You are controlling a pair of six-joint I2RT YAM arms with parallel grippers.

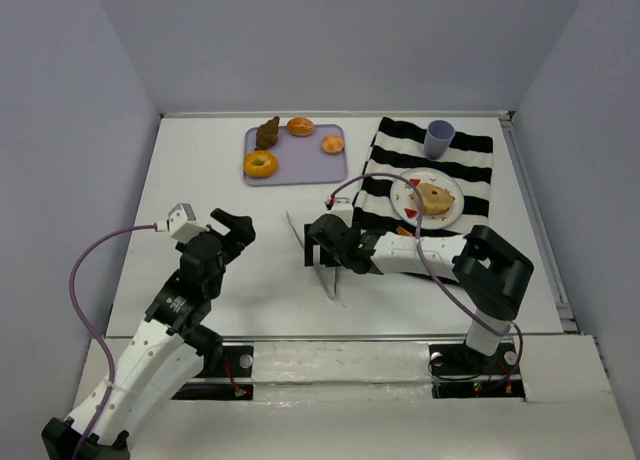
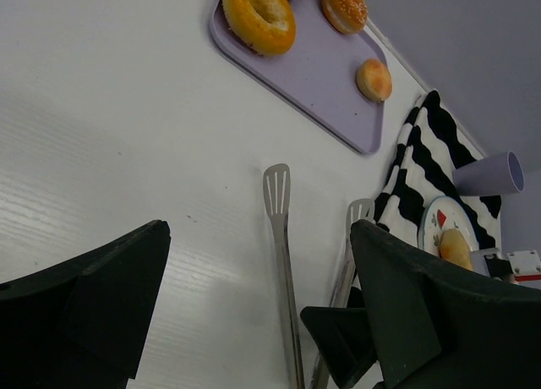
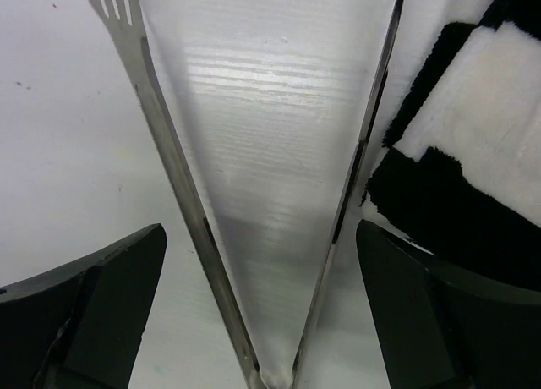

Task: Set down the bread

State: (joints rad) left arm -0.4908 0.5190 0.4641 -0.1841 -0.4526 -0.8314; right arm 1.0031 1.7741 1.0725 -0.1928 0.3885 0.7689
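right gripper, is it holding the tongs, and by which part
Nothing is held: the right gripper is open, its fingers clear of the tongs that lie between them.

Left arm [image 1: 140,355]: white shells, black joints. Left cable [image 1: 82,270]: purple, running to a small white box [image 1: 182,220] at the wrist.
Right arm [image 1: 425,252]: white forearm, bulky black elbow [image 1: 495,270]. Right cable [image 1: 370,178]: purple.
Left gripper [image 1: 235,223], right gripper [image 3: 262,228]: matte black, wedge-shaped fingers [image 2: 84,304].
Bases: thin red wires [image 1: 236,384].
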